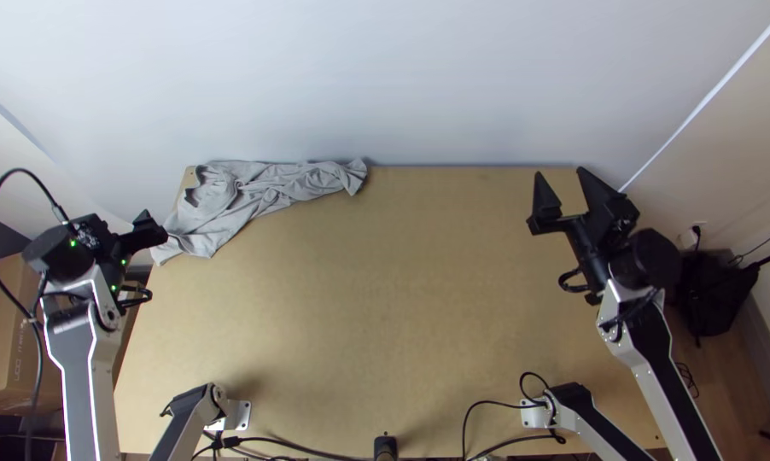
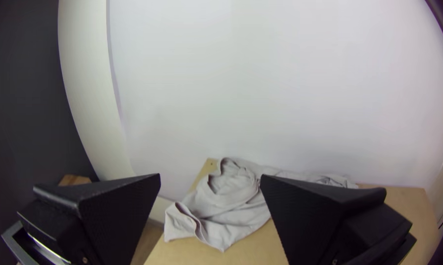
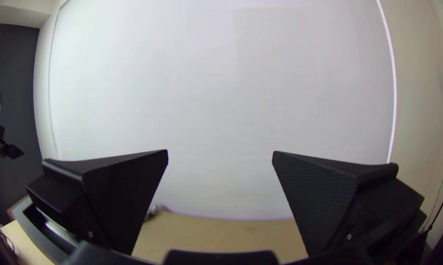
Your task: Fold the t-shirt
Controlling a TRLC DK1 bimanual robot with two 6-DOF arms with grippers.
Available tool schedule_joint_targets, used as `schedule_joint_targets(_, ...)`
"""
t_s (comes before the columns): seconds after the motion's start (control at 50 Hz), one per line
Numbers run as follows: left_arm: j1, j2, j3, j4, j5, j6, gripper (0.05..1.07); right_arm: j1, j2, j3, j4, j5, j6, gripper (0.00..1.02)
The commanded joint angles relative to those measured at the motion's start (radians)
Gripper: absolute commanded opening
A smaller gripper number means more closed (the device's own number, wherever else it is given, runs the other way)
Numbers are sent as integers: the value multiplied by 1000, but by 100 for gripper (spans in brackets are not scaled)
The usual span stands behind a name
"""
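Top view's got the grey t-shirt [image 1: 231, 201] kinda bunched up at the bench's [image 1: 385, 290] far left corner, trailing along the back edge. Left tool [image 1: 156, 224] is near it, released, nothing gripped; right tool [image 1: 560, 173], far right, is spread wide and empty too.

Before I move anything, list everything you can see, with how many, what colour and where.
t-shirt: one, grey, rumpled at the table's far left corner
table: one, light wood, between the arms
walls: several, mostly pale, behind and beside the table
cardboard box: at least one, brown, left of the table
bag-like item: one, black, right of the table
cables: several, black, mainly along the near edge
arms: two, white and black, one each side
left fingers: two, black, open, near the t-shirt
right fingers: two, black, open, towards the table's far right corner
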Motion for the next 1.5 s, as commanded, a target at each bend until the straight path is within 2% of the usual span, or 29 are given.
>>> schedule_joint_targets(0.0,4,105,100,-81,4,-51,103,33,76,79,-49,4,0,98)
schedule_joint_targets(0.34,65,415,297,-266,4,-156,102,53,303,314,-340,-2,133,98)
schedule_joint_targets(0.48,76,522,360,-300,3,-179,101,53,332,323,-357,-10,162,98)
schedule_joint_targets(0.6,93,605,376,-285,1,-263,101,62,345,325,-357,-10,182,98)
schedule_joint_targets(0.68,95,668,384,-282,0,-285,101,73,348,323,-356,-10,189,98)
schedule_joint_targets(0.78,87,751,412,-280,-62,-309,101,67,354,322,-348,-10,202,98)
schedule_joint_targets(0.92,85,881,470,-271,-89,-321,101,42,357,314,-344,-10,218,98)
schedule_joint_targets(1.02,79,958,510,-268,-157,-324,88,38,358,311,-340,-10,230,97)
schedule_joint_targets(1.06,76,978,516,-259,-175,-324,77,36,358,311,-340,-10,236,97)
schedule_joint_targets(1.18,67,1007,519,-222,-191,-312,32,38,358,311,-340,-10,248,97)
schedule_joint_targets(1.22,61,1013,519,-216,-192,-298,12,39,358,313,-340,-10,258,98)
schedule_joint_targets(1.24,58,1015,519,-216,-192,-295,7,39,360,314,-340,-10,258,98)
schedule_joint_targets(1.48,-28,932,511,-257,-191,-288,8,53,380,314,-336,-10,265,98)
